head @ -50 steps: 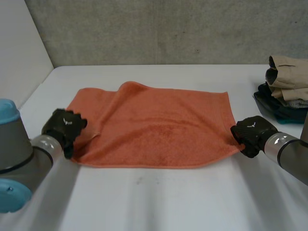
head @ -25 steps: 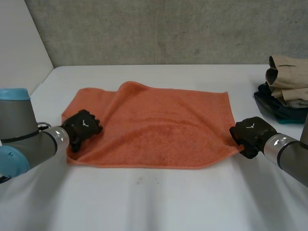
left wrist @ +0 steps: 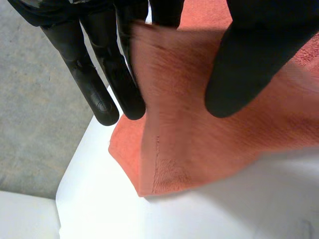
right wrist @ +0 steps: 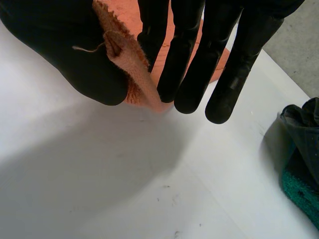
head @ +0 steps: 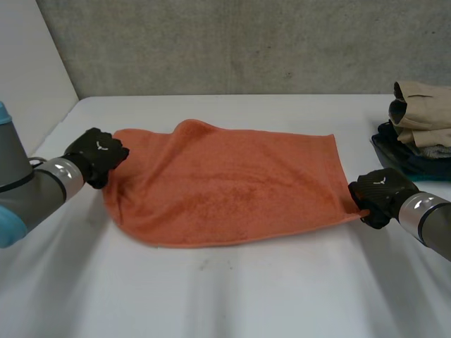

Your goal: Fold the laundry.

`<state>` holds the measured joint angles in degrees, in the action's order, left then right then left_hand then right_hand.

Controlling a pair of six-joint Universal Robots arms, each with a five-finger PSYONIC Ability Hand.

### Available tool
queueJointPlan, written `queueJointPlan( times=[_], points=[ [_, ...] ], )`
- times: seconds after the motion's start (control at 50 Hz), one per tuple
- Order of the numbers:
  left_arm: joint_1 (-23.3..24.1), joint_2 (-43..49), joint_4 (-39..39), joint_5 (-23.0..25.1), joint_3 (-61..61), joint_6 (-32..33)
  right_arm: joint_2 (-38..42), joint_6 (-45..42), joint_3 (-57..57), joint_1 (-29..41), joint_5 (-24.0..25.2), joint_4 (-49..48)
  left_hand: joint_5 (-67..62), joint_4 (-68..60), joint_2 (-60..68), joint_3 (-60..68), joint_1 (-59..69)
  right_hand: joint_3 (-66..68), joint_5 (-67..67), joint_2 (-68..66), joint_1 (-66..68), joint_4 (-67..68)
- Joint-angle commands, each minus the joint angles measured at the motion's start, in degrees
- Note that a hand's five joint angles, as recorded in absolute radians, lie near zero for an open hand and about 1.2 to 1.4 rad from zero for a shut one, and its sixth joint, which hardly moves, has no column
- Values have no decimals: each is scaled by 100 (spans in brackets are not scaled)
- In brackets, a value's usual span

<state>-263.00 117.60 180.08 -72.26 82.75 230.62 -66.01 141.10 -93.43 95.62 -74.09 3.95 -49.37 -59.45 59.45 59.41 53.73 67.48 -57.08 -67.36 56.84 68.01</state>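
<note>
An orange terry towel [head: 225,186] lies spread across the middle of the white bench [head: 225,296], one layer thick, with a low ridge of cloth running from its far edge towards the left. Its far edge and right side lie fairly straight, while the near edge sweeps in a curve up towards the left corner, where the cloth is gathered. The left hand [head: 95,151] holds that near left corner up off the bench. In the left wrist view the corner passes between the straight fingers [left wrist: 94,84] and the thumb [left wrist: 249,64], which pinch it, and the towel's hemmed far left corner lies on the bench beyond the held cloth. The right hand [head: 380,193] is at the towel's near right corner, at the bench surface. In the right wrist view a narrow fold of that corner, with a loose thread, is pinched between the thumb and the first of the long straight fingers [right wrist: 182,55], the rest held close together beside it. A pile of folded clothes [head: 419,130], beige above dark, rests on the bench beyond the right hand, apart from the towel.
</note>
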Motion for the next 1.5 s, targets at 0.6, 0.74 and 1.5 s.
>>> queueJointPlan(
  times=[0.6,0.74,1.5],
  points=[
    [-375,-16,-166,-42,461,-8,-218,-135,-114,-8,17,552,-2063,-2055,2055,2059,2627,1252,-1292,-1264,2316,1199],
    [-980,-1474,-1069,-191,1733,132,-1025,-1353,-438,-446,-79,2220,-2063,-2055,2055,2059,2627,1252,-1292,-1264,2316,1199],
    [266,1958,659,-1922,-2234,-2030,2521,-1067,3909,255,-1520,124,-2063,-2055,2055,2059,2627,1252,-1292,-1264,2316,1199]
  ],
)
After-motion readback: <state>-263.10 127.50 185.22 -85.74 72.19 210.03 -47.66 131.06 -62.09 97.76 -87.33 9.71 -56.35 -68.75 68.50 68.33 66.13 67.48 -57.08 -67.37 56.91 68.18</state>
